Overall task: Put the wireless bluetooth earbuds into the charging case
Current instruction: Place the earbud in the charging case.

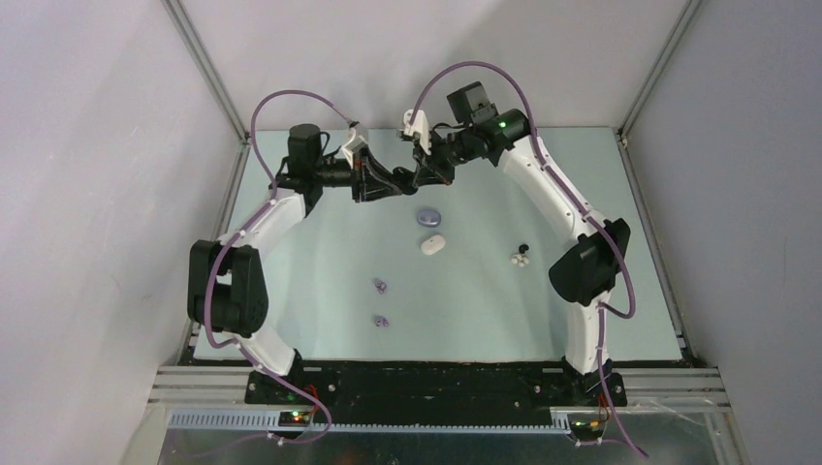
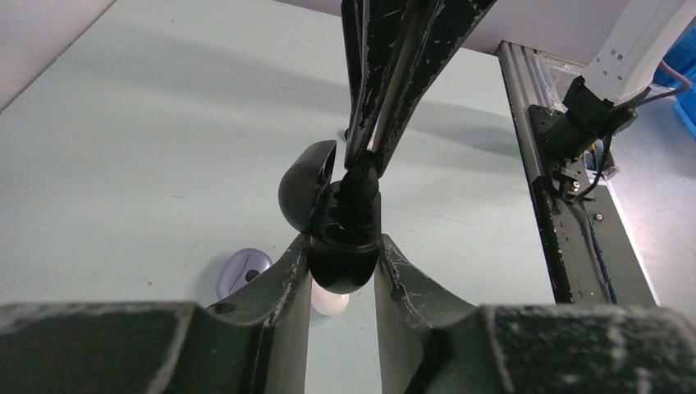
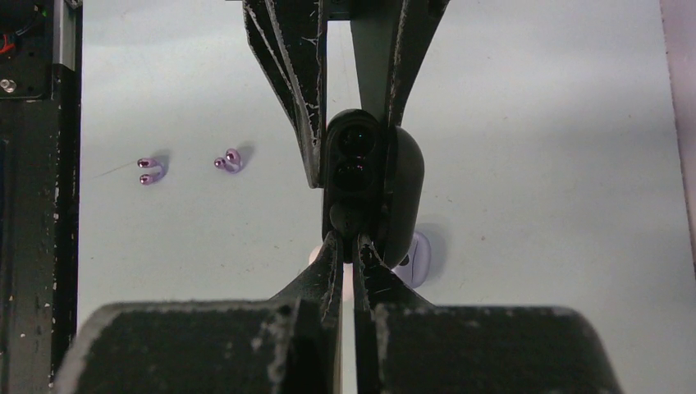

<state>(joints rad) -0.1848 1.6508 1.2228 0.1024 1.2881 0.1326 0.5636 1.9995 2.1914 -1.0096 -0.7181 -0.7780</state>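
Observation:
My left gripper (image 2: pixel 345 246) is shut on a black charging case (image 2: pixel 343 234) and holds it above the table with its lid (image 2: pixel 302 187) open. My right gripper (image 3: pixel 353 240) is shut on a small black earbud (image 2: pixel 361 179) and holds it against the case's open top (image 3: pixel 354 176). Both grippers meet at the far middle of the table (image 1: pixel 407 180). Two lavender earbuds (image 1: pixel 380 286) (image 1: pixel 381 320) lie loose on the mat, and they also show in the right wrist view (image 3: pixel 229 159) (image 3: pixel 148 170). White and black buds (image 1: pixel 521 257) lie to the right.
A closed lavender case (image 1: pixel 427 216) and a white case (image 1: pixel 432 244) lie on the mat just below the grippers; both also show in the left wrist view (image 2: pixel 242 272) (image 2: pixel 330 302). A black frame rail (image 2: pixel 566 213) borders the table.

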